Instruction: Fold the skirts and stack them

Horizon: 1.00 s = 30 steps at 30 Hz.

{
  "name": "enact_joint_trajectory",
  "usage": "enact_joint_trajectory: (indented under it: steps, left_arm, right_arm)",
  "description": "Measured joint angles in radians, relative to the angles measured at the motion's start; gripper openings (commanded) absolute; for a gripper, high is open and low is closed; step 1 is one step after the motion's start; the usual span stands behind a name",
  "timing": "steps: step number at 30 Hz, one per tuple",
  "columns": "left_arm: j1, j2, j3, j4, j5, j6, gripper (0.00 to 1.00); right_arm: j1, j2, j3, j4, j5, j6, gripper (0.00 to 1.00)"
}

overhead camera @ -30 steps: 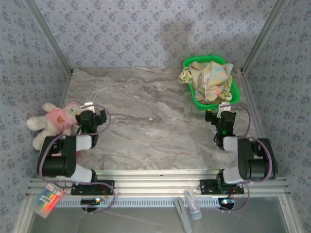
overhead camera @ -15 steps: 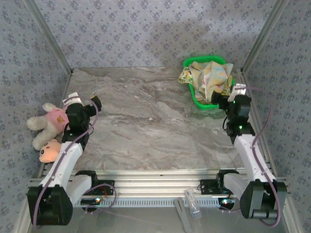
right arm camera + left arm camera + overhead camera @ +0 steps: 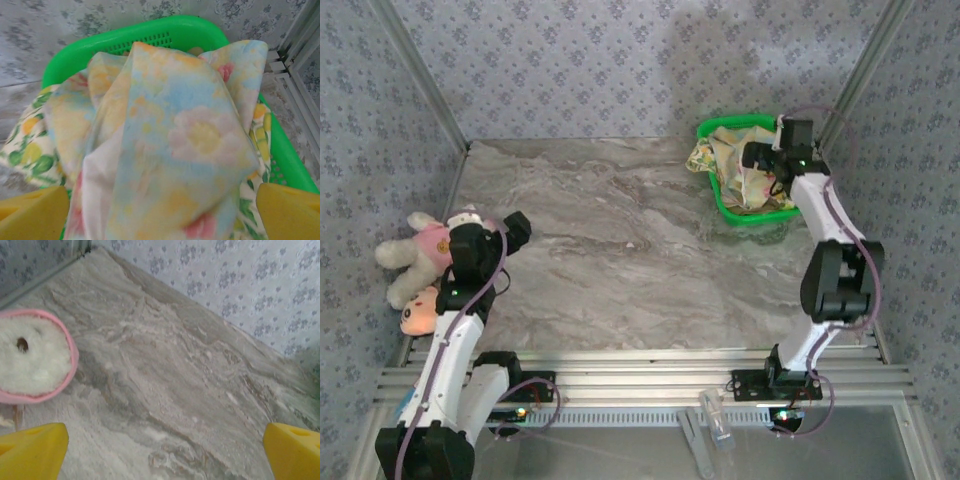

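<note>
Early going, by the look of it: nothing folded, nothing stacked, only bare marbled worktop [image 3: 620,250] in the middle. Step in hand, most likely: reaching for a first skirt. Right gripper [image 3: 758,157] out at the far right corner, poised above the green basket [image 3: 165,32], spread wide and holding nothing. Directly beneath it in the right wrist view, the pale pastel-patterned skirt [image 3: 190,135], heaped in loose ridges on top of the pile. Under and beside that, the white-yellow floral skirt [image 3: 30,145] with green leaves, hanging over the basket's left rim. Anything deeper in the basket: hidden. Left gripper [image 3: 492,220] at the left edge of the worktop, just beside the pink plush toy [image 3: 425,250], likewise wide and empty, aimed across bare stone. Next, probably: lower onto a raised ridge of the pastel cloth, pinch that one garment rather than both, lift clear of the rim, carry to the open middle. Needs care with depth, given soft folds and no firm edge to aim at. Afterwards, bring the left gripper over for spreading the cloth flat before any fold, keeping well off the toy.
</note>
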Motion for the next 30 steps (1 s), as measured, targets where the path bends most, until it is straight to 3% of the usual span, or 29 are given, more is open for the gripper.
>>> enact_joint_trajectory:
  steps: [5, 12, 15, 24, 30]
  left_arm:
    - [0.001, 0.023, 0.003, -0.05, 0.11, -0.027, 1.0]
    - [0.001, 0.06, 0.002, -0.051, 0.271, -0.089, 1.0]
    - [0.001, 0.061, 0.002, -0.048, 0.309, -0.1, 1.0]
    - [-0.061, 0.104, 0.008, -0.004, 0.388, -0.134, 1.0]
    - [-0.105, 0.132, 0.061, -0.004, 0.397, -0.138, 1.0]
  right_arm:
    - [0.024, 0.172, 0.148, -0.078, 0.048, 0.022, 0.86]
    - [0.066, 0.244, 0.176, -0.111, 0.122, 0.036, 0.19]
    - [0.07, 0.205, 0.125, -0.076, 0.143, 0.042, 0.01]
    - [0.088, -0.064, 0.031, -0.045, 0.106, 0.05, 0.0]
    - [0.24, -0.221, 0.023, 0.003, 0.087, 0.051, 0.0]
